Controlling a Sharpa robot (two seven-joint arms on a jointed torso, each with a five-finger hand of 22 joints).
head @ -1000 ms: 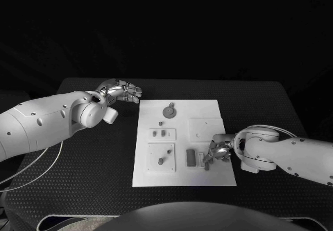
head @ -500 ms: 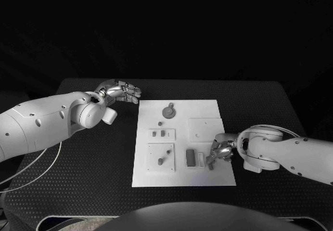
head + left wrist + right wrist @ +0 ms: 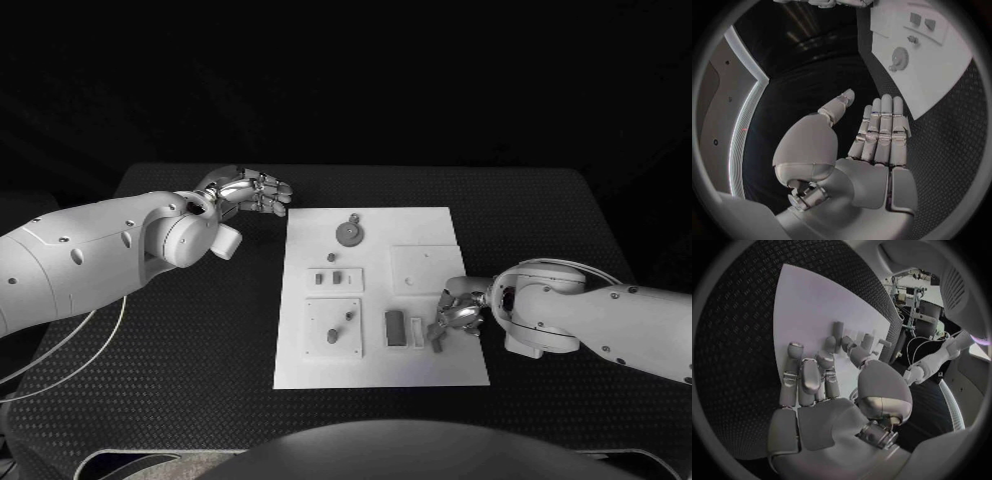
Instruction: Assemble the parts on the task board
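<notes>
Head view is showing the right hand point(image 3: 459, 314) working at the near right part of the white board point(image 3: 433, 368), its fingertips pinching a small grey bar point(image 3: 436, 338) that is sitting tilted just beside a pale slot piece point(image 3: 418, 331). Right wrist view is showing the fingers point(image 3: 831, 347) reaching down to the board around a short upright piece, though whether the grip is firm is hard to tell. The left hand point(image 3: 248, 189) is hovering off the board's far left corner, flat, fingers together and straight, holding nothing.

The bar is looking small, stiff and light, probably smooth plastic, so it is likely slipping easily; pinching it across its narrow sides near the middle seems the safest hold, keeping it from twisting as it goes in.

Counting on the board: one round disc with a peg point(image 3: 351, 232) at the far end, one small plate with two little blocks point(image 3: 335, 279), one plain square plate point(image 3: 427, 266), one larger plate with pins point(image 3: 335, 329), one dark upright block point(image 3: 395, 327), and the single bar being held.
</notes>
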